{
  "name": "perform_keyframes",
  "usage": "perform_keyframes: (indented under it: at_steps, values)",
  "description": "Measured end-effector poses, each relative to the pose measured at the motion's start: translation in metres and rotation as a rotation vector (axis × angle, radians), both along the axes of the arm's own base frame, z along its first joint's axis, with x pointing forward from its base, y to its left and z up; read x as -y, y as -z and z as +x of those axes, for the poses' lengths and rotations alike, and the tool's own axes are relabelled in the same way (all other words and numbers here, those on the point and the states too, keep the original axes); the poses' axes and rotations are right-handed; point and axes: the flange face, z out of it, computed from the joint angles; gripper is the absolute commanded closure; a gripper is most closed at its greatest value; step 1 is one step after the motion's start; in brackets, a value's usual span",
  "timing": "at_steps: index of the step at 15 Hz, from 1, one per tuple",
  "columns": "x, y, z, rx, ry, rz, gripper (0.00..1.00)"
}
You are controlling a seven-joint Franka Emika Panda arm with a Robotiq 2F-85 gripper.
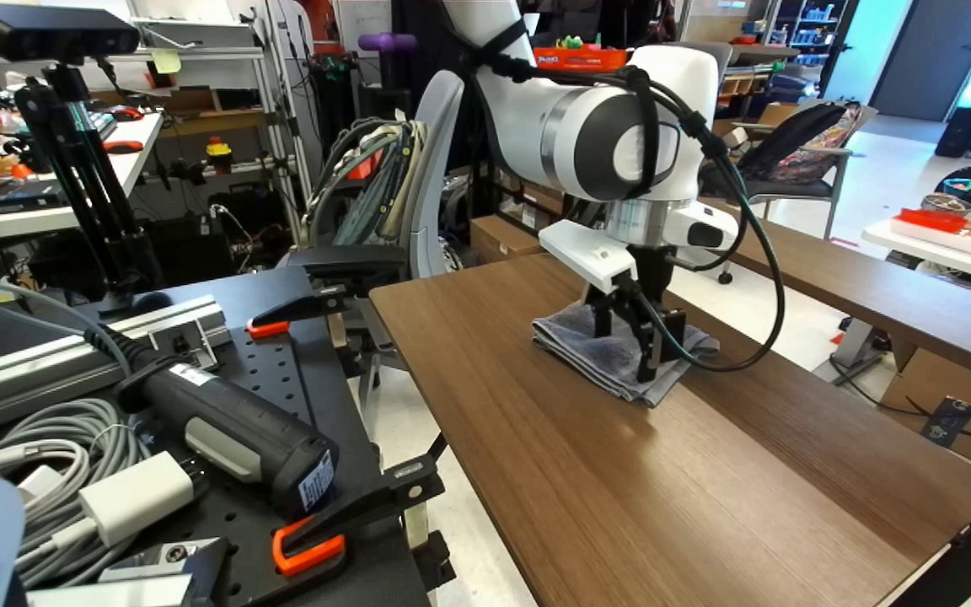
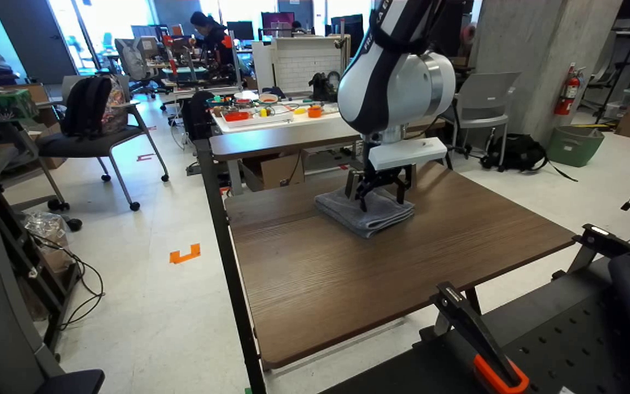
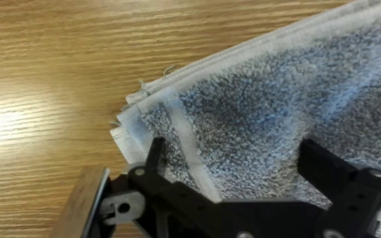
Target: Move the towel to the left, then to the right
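Note:
The grey towel [image 1: 612, 364] lies folded in several layers on the brown wooden table [image 1: 620, 497]. It also shows in an exterior view [image 2: 367, 221] and in the wrist view [image 3: 243, 109], with pale hemmed edges. My gripper [image 1: 624, 351] points down over the towel with its fingers spread apart. It also shows in an exterior view [image 2: 381, 204]. In the wrist view, the gripper's [image 3: 232, 144] left fingertip is near the towel's corner and the right one is over its middle. The fingertips are at or very close to the cloth; I cannot tell whether they touch it.
A black perforated bench [image 1: 283, 379] with clamps [image 1: 308, 548], a handheld black tool [image 1: 237, 430] and coiled cables [image 1: 72, 447] stands beside the table. A grey chair [image 1: 435, 169] stands close by. A black post [image 2: 233, 268] runs along a table end.

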Motion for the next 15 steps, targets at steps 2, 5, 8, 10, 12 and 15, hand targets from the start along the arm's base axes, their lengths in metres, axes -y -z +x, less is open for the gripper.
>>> perform_keyframes:
  at_steps: [2,5,8,10,12,15]
  values:
    - [0.018,0.002,0.005,-0.006,0.016,-0.030,0.00]
    - [0.044,0.003,0.010,-0.022,0.044,-0.055,0.00]
    - [0.069,0.001,0.013,-0.050,0.082,-0.060,0.00]
    - [0.085,-0.001,0.013,-0.060,0.106,-0.061,0.00]
    - [0.101,-0.002,0.014,-0.066,0.130,-0.063,0.00]
    - [0.119,-0.002,0.015,-0.081,0.156,-0.065,0.00]
